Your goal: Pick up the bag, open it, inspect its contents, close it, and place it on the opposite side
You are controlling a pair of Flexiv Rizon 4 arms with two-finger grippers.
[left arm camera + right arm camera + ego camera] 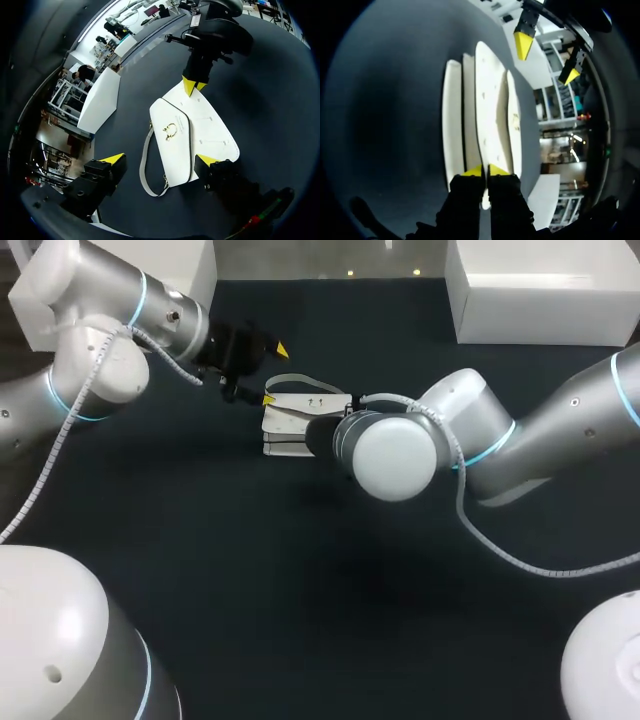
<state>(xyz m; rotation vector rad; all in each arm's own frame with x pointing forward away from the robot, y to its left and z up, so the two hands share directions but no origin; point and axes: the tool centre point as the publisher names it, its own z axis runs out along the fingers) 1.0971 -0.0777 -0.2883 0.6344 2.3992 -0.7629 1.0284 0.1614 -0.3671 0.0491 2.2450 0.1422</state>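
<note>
The bench is a dark, matte surface, and a white bag lies flat on it with its flap and gold clasp facing up. The bag's body lies just beyond the spread fingers of the left tool, and its other end is at the tips of the right tool. The bag's pale strap lies in a loop on the bench just beside the bag, while a white box stands near the bench's far edge on the right tool's side, well apart from both tools and from the bag.
</note>
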